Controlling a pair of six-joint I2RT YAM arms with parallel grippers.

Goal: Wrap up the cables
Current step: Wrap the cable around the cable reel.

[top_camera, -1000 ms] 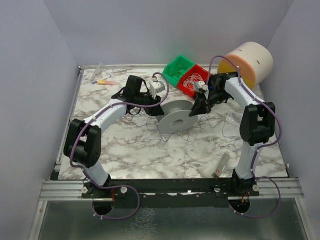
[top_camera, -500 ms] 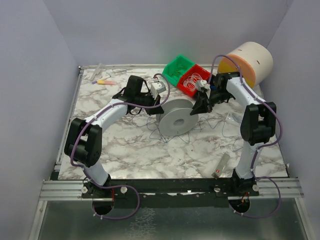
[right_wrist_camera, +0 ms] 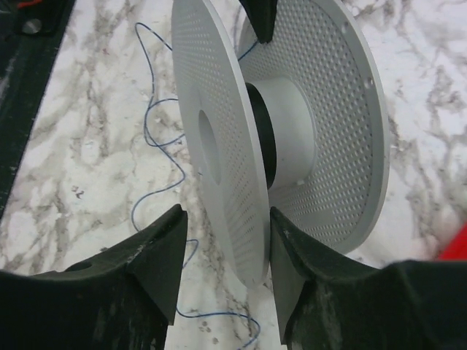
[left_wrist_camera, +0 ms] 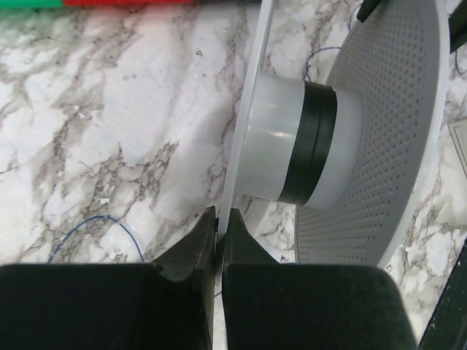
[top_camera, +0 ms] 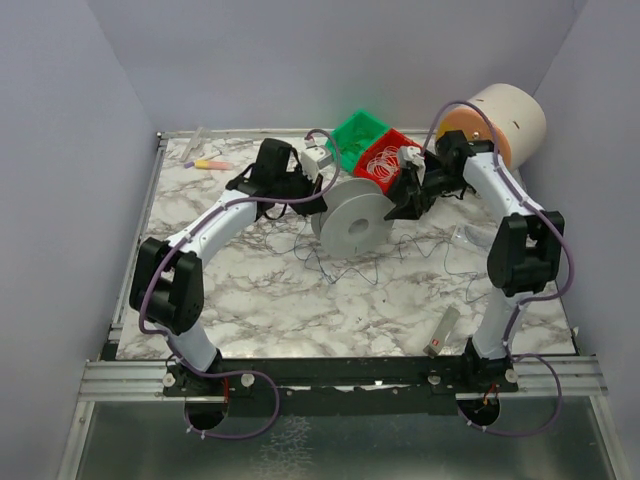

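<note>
A pale perforated spool (top_camera: 352, 222) is held up above mid-table, with a black winding (left_wrist_camera: 310, 142) round its hub. My left gripper (left_wrist_camera: 220, 222) is shut on the rim of the spool's left flange (left_wrist_camera: 244, 109). My right gripper (right_wrist_camera: 226, 219) is open and straddles the lower edge of the other flange (right_wrist_camera: 219, 146) without pinching it. In the top view the left gripper (top_camera: 316, 192) and the right gripper (top_camera: 399, 206) flank the spool. Thin dark cables (top_camera: 322, 262) lie loose on the marble in front of the spool. A strand of the cables (right_wrist_camera: 157, 138) curls beside the right fingers, and another strand (left_wrist_camera: 109, 221) lies left of the left fingers.
A green bin (top_camera: 356, 138) and a red bin (top_camera: 391, 172) holding white wire rings stand behind the spool. A big cream-and-orange roll (top_camera: 497, 125) lies at the back right. A small flat piece (top_camera: 443, 332) lies near the front right, and a yellow-pink marker (top_camera: 208, 163) at the back left.
My left gripper has shut on the spool's flange. My right gripper has opened off the other flange. The spool and both wrists have shifted slightly towards the back.
</note>
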